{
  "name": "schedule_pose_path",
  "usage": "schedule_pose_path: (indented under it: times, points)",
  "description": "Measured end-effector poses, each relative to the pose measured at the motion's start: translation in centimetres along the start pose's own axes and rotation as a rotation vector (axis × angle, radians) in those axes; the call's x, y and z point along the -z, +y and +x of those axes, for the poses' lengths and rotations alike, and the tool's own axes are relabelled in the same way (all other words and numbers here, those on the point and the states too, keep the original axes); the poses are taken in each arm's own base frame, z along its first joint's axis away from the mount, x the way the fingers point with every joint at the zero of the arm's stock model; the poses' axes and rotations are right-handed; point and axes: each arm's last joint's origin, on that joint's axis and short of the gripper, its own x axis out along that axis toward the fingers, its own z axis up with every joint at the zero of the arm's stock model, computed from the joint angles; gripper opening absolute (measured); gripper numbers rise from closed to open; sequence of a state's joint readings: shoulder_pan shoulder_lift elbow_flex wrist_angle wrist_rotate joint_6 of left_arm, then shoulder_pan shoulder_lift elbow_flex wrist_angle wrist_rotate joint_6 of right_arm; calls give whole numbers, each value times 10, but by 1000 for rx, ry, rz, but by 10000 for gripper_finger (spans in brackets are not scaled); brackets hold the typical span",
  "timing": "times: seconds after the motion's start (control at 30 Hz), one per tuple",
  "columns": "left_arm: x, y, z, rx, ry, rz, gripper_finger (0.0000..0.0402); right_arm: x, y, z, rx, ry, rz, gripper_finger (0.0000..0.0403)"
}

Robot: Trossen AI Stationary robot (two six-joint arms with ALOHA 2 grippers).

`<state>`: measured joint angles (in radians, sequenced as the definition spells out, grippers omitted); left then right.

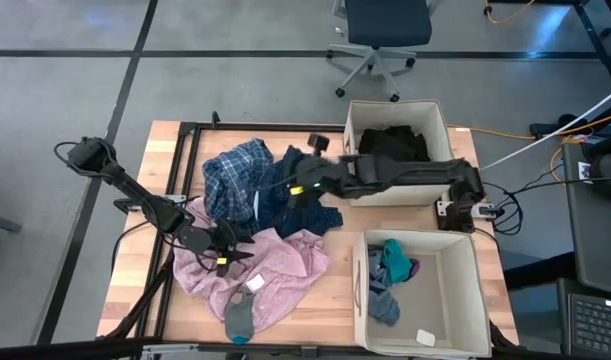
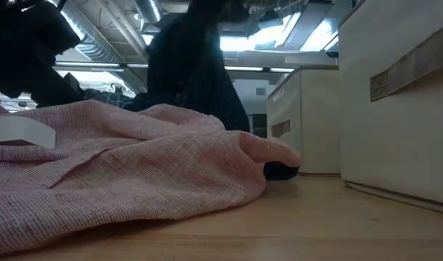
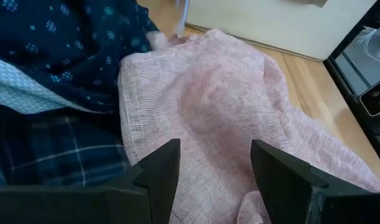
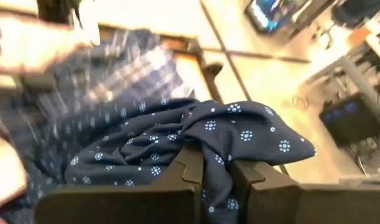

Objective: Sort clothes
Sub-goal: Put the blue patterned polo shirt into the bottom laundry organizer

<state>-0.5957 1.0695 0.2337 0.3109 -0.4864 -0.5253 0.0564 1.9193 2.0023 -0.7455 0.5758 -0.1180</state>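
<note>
Pink cloth [image 3: 214,118] was spanned by the left gripper [image 3: 214,171], fingers apart; farther right, dotted cloth [image 4: 196,146] was clamped in the right gripper [image 4: 216,169].

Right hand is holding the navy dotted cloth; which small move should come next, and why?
Probably lift it higher: the right hand is pinching the navy dotted garment, which hangs over the pile, near the blue plaid shirt.

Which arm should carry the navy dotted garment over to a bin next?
Right. The right pincer is shut on the navy dotted garment, beside the far bin. The left pincer is open over the pink garment, holding nothing.
</note>
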Motion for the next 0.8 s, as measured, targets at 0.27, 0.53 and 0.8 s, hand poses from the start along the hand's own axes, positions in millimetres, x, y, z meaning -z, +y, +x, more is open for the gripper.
schedule_pose_path:
  times: [0.27, 0.53, 0.8]
  points:
    - [-1, 2, 1, -13, -3, -3, 186, -39, -43, -97, 58, -202, 64, 27]
    - [-4, 6, 3, -36, -13, -16, 186, -45, -85, -176, 121, -349, 145, 27]
    - [-5, 7, 4, -39, -21, -13, 186, -36, -102, -231, 99, -446, 211, 32]
